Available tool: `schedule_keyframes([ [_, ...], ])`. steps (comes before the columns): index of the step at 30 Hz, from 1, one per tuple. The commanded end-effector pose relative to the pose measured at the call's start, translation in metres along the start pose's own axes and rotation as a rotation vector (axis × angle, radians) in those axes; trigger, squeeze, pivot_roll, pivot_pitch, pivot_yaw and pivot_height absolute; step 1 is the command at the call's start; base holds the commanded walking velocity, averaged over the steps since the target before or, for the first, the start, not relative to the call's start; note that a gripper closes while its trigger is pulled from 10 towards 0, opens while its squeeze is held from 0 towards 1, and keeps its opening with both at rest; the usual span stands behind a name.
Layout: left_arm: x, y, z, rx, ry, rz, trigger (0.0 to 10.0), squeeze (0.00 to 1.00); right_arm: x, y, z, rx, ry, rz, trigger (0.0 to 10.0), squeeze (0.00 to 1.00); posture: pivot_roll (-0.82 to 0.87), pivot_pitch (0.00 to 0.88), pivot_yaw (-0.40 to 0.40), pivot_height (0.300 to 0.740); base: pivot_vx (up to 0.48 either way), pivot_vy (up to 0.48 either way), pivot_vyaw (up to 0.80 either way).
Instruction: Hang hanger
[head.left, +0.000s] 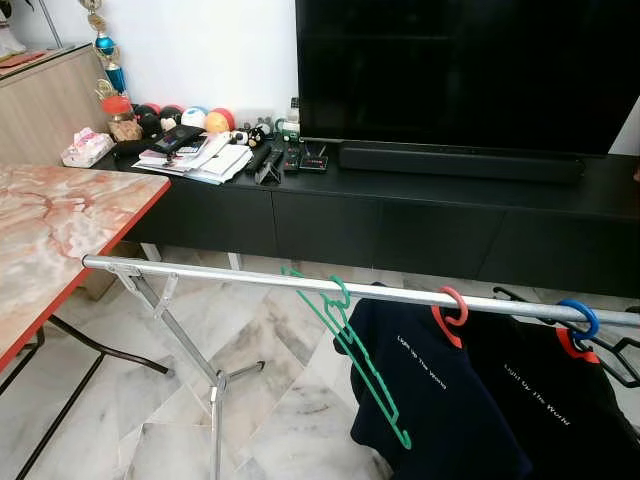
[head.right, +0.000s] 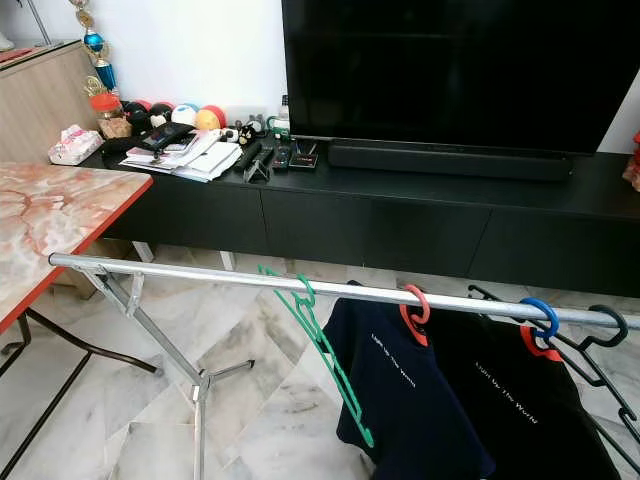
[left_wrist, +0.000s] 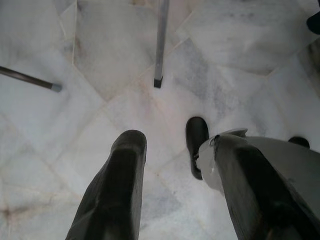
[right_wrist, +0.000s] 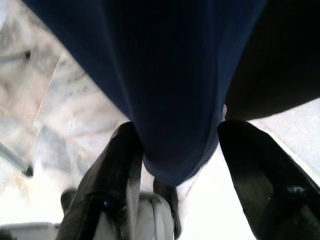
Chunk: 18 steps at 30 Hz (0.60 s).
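Note:
A bare green hanger (head.left: 345, 335) hangs tilted by its hook on the silver rail (head.left: 220, 272) of a drying rack. To its right on the same rail, a navy T-shirt (head.left: 430, 400) hangs on a red hanger (head.left: 452, 316). Further right is a black T-shirt (head.left: 560, 410) on a blue-hooked hanger (head.left: 580, 318). In the left wrist view my left gripper (left_wrist: 176, 145) is open over the marble floor, holding nothing. In the right wrist view my right gripper (right_wrist: 177, 132) is open just under the navy shirt's hem (right_wrist: 175, 100), which hangs down between the fingers.
Black empty hangers (head.right: 600, 350) sit at the rail's right end. The rack's folding legs (head.left: 215, 385) stand on the marble floor. A marble-top table (head.left: 50, 230) is at the left. A black TV cabinet (head.left: 400, 215) with a TV and clutter lies beyond.

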<state>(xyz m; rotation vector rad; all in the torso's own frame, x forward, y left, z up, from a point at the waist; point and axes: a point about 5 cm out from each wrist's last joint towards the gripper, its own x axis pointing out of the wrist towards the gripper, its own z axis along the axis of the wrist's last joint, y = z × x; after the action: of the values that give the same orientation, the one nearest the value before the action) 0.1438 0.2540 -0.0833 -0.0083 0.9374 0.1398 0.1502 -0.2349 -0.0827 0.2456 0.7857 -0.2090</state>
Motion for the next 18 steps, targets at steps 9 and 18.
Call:
schedule_keyframes([
  [9,-0.004,0.007,-0.015,0.015,0.079,0.003,10.0,0.00,-0.039,-0.007,0.007,-0.011,-0.424,0.060,10.0,0.00,-0.11,0.093,-0.021,0.740,0.000,0.000,0.00],
  [18,-0.006,0.010,-0.017,0.046,0.091,-0.004,10.0,0.00,-0.102,0.014,0.077,-0.100,-0.760,0.091,10.0,0.00,-0.14,0.081,-0.022,0.740,0.000,0.000,0.00],
])
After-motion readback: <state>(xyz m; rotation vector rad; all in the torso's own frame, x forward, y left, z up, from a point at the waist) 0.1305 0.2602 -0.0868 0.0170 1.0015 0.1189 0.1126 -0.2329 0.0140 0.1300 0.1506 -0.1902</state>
